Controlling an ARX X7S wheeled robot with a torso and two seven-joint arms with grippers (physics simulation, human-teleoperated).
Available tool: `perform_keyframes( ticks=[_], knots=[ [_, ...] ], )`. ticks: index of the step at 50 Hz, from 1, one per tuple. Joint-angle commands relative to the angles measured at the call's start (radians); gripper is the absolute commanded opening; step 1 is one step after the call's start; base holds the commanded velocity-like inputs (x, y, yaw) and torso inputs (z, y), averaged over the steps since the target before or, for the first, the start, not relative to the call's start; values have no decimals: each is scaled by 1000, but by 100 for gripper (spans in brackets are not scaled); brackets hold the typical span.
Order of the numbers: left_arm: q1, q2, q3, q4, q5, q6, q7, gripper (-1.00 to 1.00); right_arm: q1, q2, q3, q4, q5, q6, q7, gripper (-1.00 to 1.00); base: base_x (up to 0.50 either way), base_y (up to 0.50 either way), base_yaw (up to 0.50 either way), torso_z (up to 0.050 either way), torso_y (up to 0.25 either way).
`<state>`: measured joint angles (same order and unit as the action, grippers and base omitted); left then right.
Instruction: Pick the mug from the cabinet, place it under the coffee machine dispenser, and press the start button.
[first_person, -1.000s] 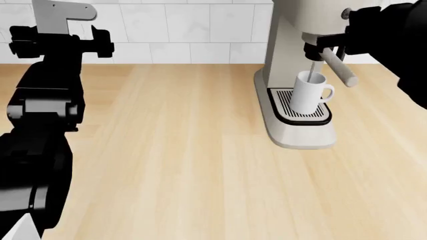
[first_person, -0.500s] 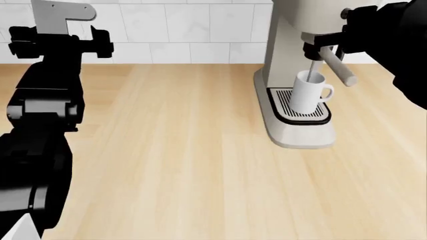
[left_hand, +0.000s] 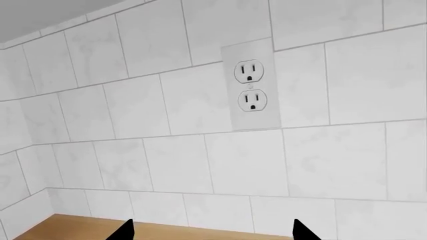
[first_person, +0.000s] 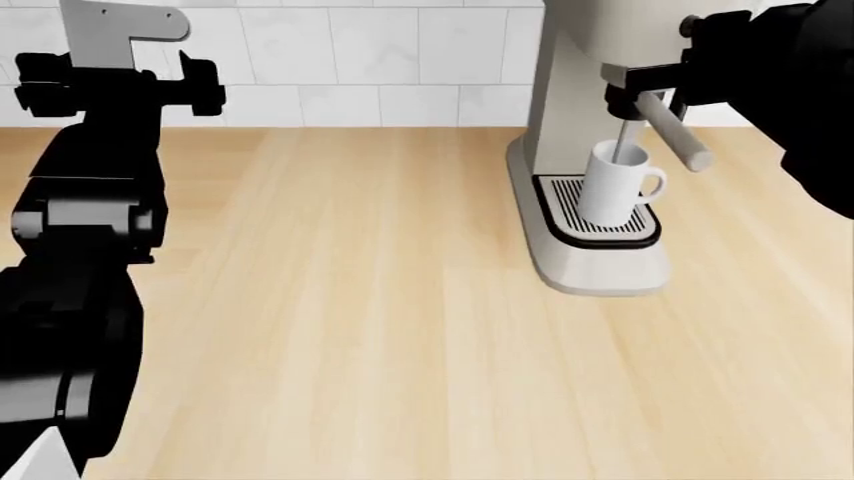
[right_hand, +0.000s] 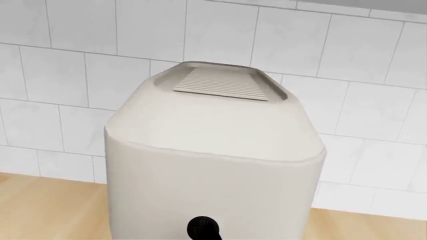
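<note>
On the wood counter (first_person: 347, 330), the mug (first_person: 611, 183) sits at two o'clock under the coffee machine (first_person: 587, 100); left gripper (left_hand: 210, 231) spread apart, right gripper (first_person: 667, 75) unclear.

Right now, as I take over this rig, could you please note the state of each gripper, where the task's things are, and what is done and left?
Left gripper: raised near the tiled wall, fingers apart, empty.
Right gripper: hidden; its arm is at the coffee machine head, state unclear.
Mug: upright on the drip grille, under the dispenser; a thin stream seems to run into it.
Done: mug placed.
Left: confirm the start button press, then withdraw.
</note>
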<state>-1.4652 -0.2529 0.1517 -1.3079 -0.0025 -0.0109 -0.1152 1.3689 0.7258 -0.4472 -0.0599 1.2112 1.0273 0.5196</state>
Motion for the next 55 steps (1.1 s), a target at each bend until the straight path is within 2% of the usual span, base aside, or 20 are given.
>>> perform_keyframes(
  ticks=[1, 27, 38, 44, 45, 47, 48, 52, 55],
  knots=[
    [-3, -1, 1, 0, 1, -1, 1, 100, -10, -18, -10, 26, -15, -1, -4, -100, 0, 0, 0, 0, 0],
    [-4, 1, 1, 0, 0, -2, 2, 100, -26, -1, 11, -5, 20, 1, 16, -100, 0, 0, 0, 0, 0],
    [-3, -1, 0, 0, 0, -2, 1, 100, -125, 142, 173, -232, 275, 31, 155, -100, 0, 0, 0, 0, 0],
    [-11, -1, 2, 6, -4, 16, 32, 100, -161, 255, 317, -390, 512, -10, 307, -100, 0, 0, 0, 0, 0],
    [-5, -3, 2, 33, -6, 9, 42, 100, -166, 271, 336, -416, 540, -20, 336, -100, 0, 0, 0, 0, 0],
    [115, -26, -11, 333, -30, -178, 63, 100, -186, 293, 364, -456, 577, -40, 380, -100, 0, 0, 0, 0, 0],
    [185, -40, -19, 483, -47, -286, 74, 100, -197, 298, 376, -477, 574, -48, 392, 100, 0, 0, 0, 0, 0],
    [359, -78, -35, 1060, -106, -542, 109, 100, -216, 308, 403, -540, 552, -66, 424, 100, 0, 0, 0, 0, 0],
    [439, -102, -57, 1338, -154, -688, 122, 100, -231, 310, 421, -579, 555, -84, 454, 100, 0, 0, 0, 0, 0]
  ],
)
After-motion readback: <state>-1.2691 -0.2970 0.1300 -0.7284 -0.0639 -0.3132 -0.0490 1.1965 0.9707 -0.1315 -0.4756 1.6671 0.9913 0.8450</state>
